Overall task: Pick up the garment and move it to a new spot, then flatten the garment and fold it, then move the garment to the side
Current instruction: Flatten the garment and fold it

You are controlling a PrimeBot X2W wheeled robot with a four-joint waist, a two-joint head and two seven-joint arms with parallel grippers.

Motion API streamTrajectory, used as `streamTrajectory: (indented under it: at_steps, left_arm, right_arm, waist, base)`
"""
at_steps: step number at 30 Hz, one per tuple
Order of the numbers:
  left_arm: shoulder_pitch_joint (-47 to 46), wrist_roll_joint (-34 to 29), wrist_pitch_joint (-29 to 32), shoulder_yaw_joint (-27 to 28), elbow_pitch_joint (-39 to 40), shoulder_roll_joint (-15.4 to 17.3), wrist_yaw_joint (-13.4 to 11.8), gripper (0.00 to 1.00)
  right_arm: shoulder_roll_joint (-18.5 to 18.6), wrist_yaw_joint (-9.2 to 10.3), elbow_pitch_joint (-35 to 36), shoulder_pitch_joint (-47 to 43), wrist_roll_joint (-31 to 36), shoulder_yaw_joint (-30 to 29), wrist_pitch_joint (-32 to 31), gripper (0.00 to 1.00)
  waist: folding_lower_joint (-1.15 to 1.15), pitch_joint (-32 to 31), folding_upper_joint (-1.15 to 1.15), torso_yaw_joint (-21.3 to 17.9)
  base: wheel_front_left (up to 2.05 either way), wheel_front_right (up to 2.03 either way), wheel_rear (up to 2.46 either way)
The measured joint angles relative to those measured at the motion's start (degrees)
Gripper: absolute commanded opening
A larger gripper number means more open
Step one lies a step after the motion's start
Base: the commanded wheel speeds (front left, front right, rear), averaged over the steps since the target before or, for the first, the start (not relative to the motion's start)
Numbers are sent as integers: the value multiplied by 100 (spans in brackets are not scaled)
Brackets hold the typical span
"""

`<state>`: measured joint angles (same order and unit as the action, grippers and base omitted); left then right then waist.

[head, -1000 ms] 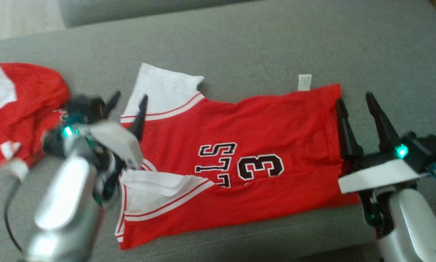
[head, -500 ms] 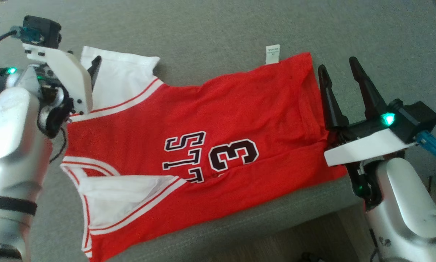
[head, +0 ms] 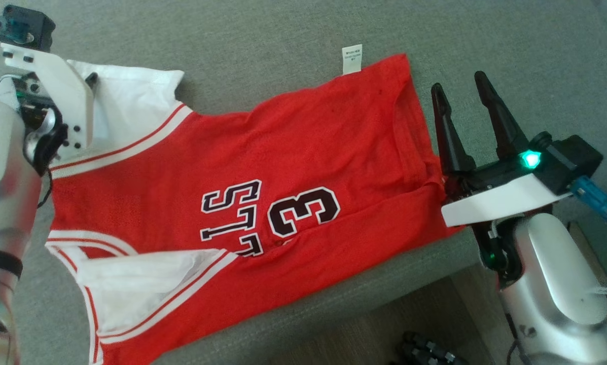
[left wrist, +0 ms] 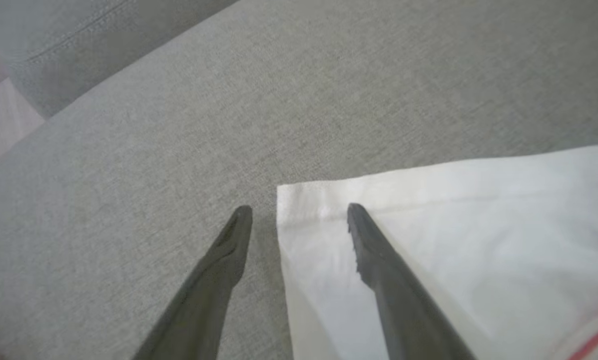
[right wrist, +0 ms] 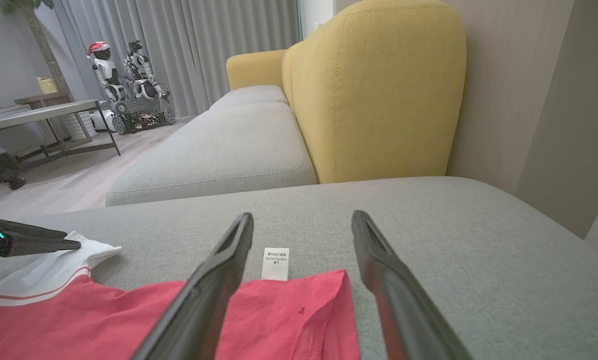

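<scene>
The garment [head: 262,167], a red jersey with white sleeves and a black "3", lies on the grey sofa seat [head: 283,40] with its near side folded over the front. My left gripper [left wrist: 299,210] is open at the far corner of the upper white sleeve [left wrist: 453,235]. One finger is over the sleeve, the other over bare cushion. My right gripper [head: 459,83] stands open just past the jersey's hem, nothing between its fingers. In the right wrist view the right gripper [right wrist: 302,216] frames the white label [right wrist: 275,263] at the hem corner, and the left gripper [right wrist: 29,240] shows at the far left.
The seat's front edge [head: 364,296] runs close under the jersey, with floor and a dark object [head: 425,350] below it. A yellow backrest [right wrist: 378,90] rises beyond the seat. A low table [right wrist: 44,112] and small robot figures [right wrist: 129,85] stand across the room.
The head camera has swung, so the whole picture shifted and a second red garment at the left left the frame. My left gripper has moved down to the sleeve's far corner. Both grippers stayed open.
</scene>
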<state>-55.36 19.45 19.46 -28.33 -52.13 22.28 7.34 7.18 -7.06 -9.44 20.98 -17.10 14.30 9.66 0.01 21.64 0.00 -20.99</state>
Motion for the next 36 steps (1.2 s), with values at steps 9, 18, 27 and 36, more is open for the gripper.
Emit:
streamTrajectory:
  at_steps: [9, 18, 27, 36]
  left_arm:
    - [-240, 164, -122, -248, -353, -130, 18, 0]
    - [-249, 521, -659, -413, -142, -254, 16, 0]
    - [-245, 790, -1209, -382, 669, -620, 13, 0]
    - [35, 912, -1249, -393, 1438, -688, -143, 0]
  right_arm:
    - [-1, 0, -57, 36, -15, 3, 1, 100]
    - [143, 0, -327, 335, -298, -255, -541, 100]
    - [1109, 0, -1569, 1149, -806, -259, -1793, 100]
    - [1590, 0, -2541, 1806, -1205, 213, -2347, 100]
  waist:
    - [0, 80, 0, -29]
    - [0, 43, 0, 329]
    - [0, 43, 0, 1016]
    - [0, 200, 0, 1493]
  base:
    - [0, 0, 0]
    - [0, 0, 0]
    - [0, 0, 0]
    - [0, 0, 0]
